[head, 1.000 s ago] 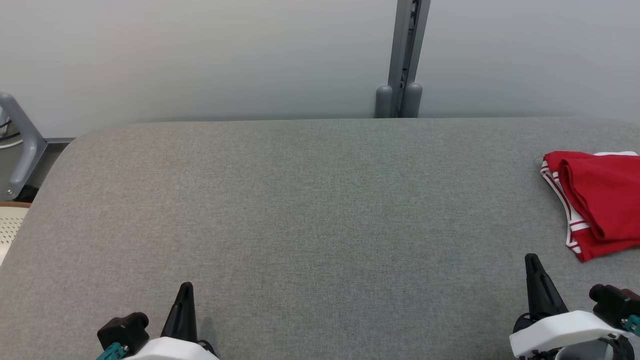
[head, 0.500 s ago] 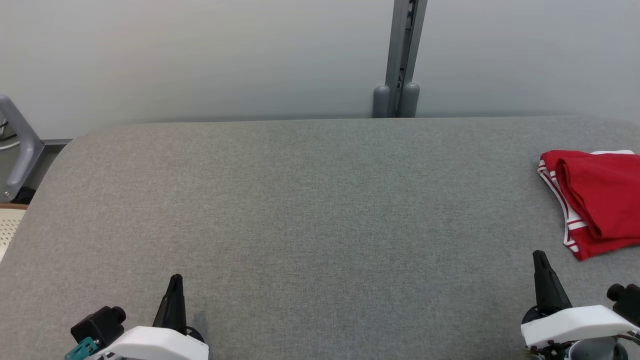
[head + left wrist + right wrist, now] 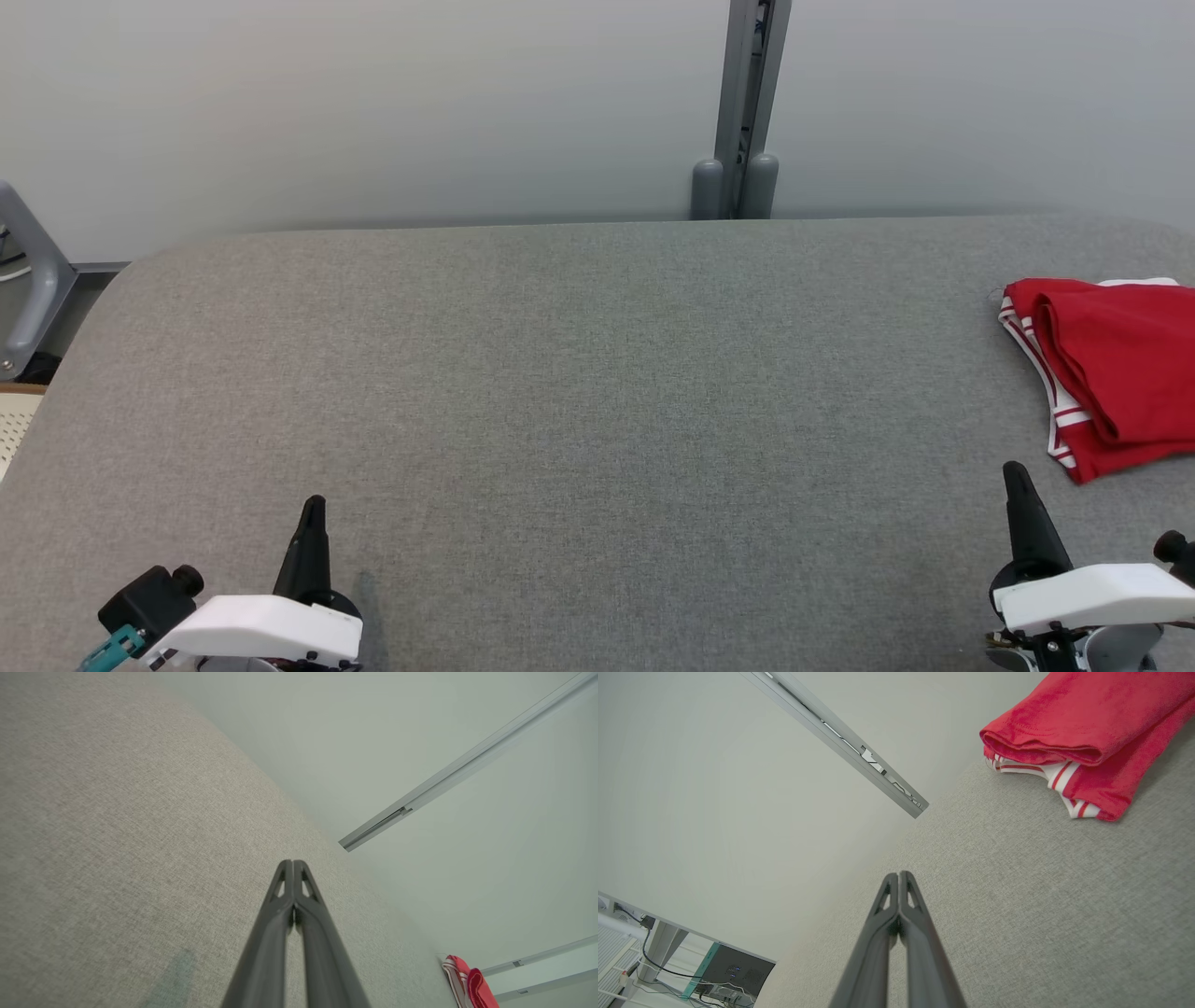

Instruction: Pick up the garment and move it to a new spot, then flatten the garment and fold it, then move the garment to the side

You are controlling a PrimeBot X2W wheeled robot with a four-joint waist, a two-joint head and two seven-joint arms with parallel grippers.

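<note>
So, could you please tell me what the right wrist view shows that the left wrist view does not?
Right wrist, not left: a dark box with cables under a desk at lower left, and the shut right gripper. Left wrist, not right: the shut left gripper and two further wall rails at lower right. Both: the folded red garment with white-striped trim, the grey fabric surface, the pale wall and a slanting metal rail.
</note>
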